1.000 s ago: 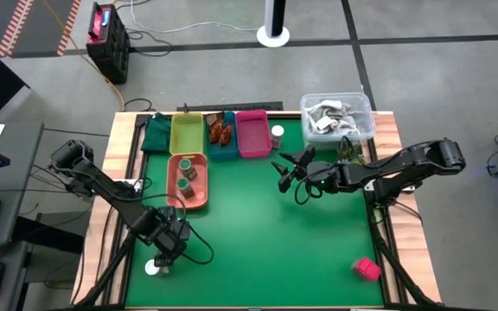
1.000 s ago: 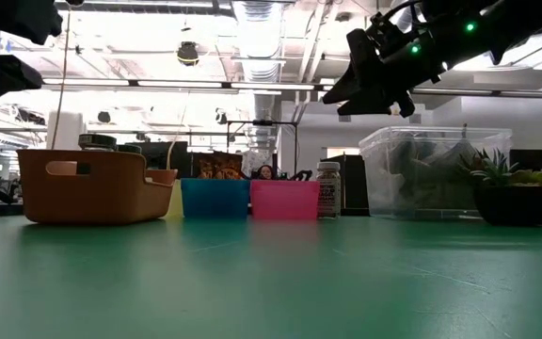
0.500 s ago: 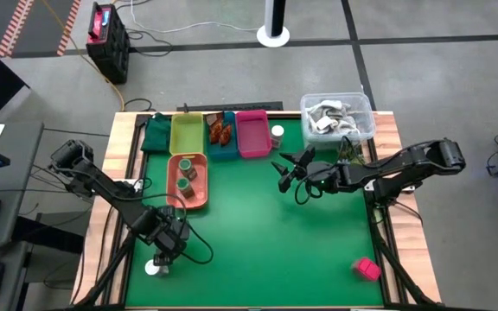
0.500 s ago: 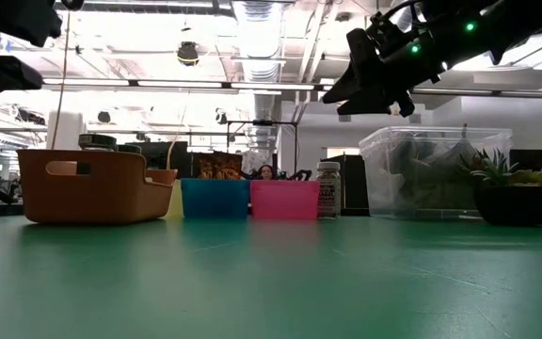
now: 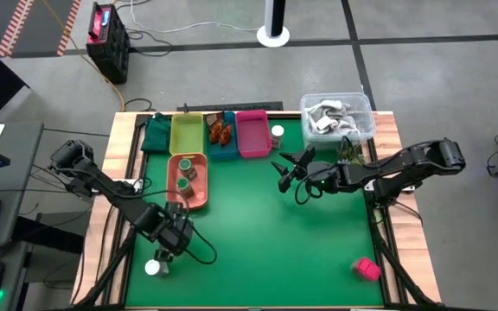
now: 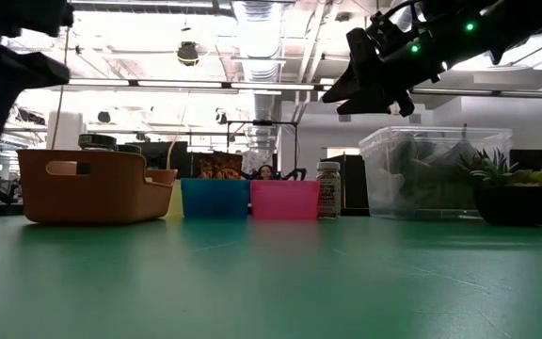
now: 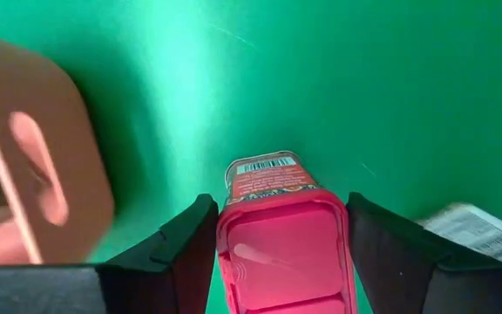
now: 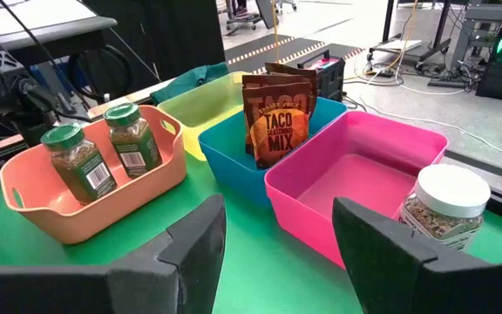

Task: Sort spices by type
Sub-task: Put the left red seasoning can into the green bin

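Note:
My left gripper (image 5: 171, 237) is near the table's near-left corner, shut on a pink cube box (image 7: 284, 253). A white-lidded jar (image 5: 152, 268) stands on the green mat just nearer than it. Another pink box (image 5: 367, 269) lies near the near-right corner. Two dark green jars (image 8: 103, 157) stand in the orange tray (image 5: 199, 197). Brown-orange packets (image 8: 279, 118) stand upright in the blue tray (image 8: 234, 166). A second white-lidded jar (image 8: 445, 209) stands beside the pink tray (image 8: 364, 183). My right gripper (image 5: 285, 174) hovers open above the mat's middle, right of the trays. My left gripper pinches the pink box between its two fingers (image 7: 186, 240), one on each opposite side wall (image 7: 227, 235). The fingers come from above, pointing down. The box's barcode end (image 7: 264, 166) points away from the wrist, toward the mat; whether it is lifted clear I cannot tell.
A yellow tray (image 5: 187, 132) and a dark green cloth (image 5: 156, 134) lie at the far left. A clear tub (image 5: 335, 117) and a small plant (image 5: 350, 149) stand at the far right corner. The mat's middle and near part are open.
My left gripper, with the pink box, has moved a little toward the far edge and the orange tray, away from the white-lidded jar, which has stayed in place. In the low view it now shows at the left edge. The right arm has kept still.

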Tool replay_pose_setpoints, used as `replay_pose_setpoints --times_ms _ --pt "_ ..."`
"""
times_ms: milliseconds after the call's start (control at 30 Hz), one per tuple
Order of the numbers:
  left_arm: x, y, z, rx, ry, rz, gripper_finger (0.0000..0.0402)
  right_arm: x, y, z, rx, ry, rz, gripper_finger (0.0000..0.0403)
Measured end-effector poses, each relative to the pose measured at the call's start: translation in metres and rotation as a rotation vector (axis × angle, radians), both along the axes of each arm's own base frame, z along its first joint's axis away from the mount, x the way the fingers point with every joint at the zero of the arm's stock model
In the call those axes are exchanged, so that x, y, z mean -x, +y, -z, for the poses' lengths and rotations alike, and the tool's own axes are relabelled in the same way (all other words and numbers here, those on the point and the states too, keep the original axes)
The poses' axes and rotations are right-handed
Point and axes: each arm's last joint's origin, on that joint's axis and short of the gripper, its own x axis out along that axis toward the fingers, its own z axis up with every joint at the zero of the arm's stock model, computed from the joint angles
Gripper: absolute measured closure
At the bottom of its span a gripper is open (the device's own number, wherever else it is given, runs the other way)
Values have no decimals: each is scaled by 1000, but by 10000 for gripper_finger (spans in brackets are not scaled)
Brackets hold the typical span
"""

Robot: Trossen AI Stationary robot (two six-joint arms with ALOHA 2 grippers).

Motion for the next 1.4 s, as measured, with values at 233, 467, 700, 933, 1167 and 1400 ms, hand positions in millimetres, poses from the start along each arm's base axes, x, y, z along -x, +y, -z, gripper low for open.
replay_pose_setpoints --times_ms 233,467,700,933,1167,1400 --pt "-20 9 -20 4 -95 39 183 0 0 0 0 0 0 163" --pt "-45 30 -51 6 -213 49 183 0 0 0 0 0 0 163" --pt "-70 70 -78 -34 -330 27 183 0 0 0 0 1 0 163" --pt "-82 135 -88 -96 -365 -71 182 0 3 1 -3 10 -25 163" --pt "-78 184 -88 -146 -353 -184 182 -1 4 1 -13 17 -78 163" --pt "-73 208 -88 -185 -344 -227 182 -1 4 2 -2 45 -132 163"
